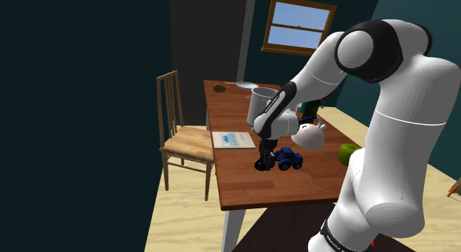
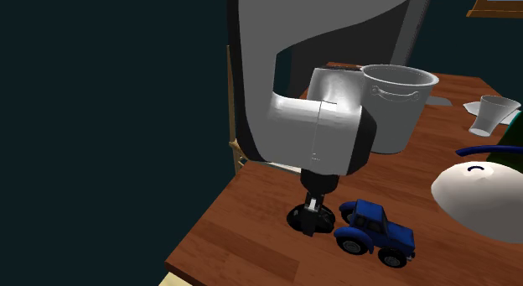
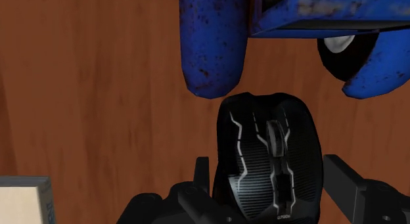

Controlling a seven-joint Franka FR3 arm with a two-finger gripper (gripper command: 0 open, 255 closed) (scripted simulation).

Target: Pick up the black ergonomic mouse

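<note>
On the wooden surface [image 3: 98, 91], just beside the blue toy tractor [image 3: 217, 45], the black mouse [image 3: 269, 157] lies between the wide-set jaws of the pincer [image 3: 269, 169], ungripped. Close evenly on its flanks; avoid nudging the tractor.

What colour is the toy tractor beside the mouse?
The toy tractor is blue, with black tyres. The second exterior view shows it best.
</note>
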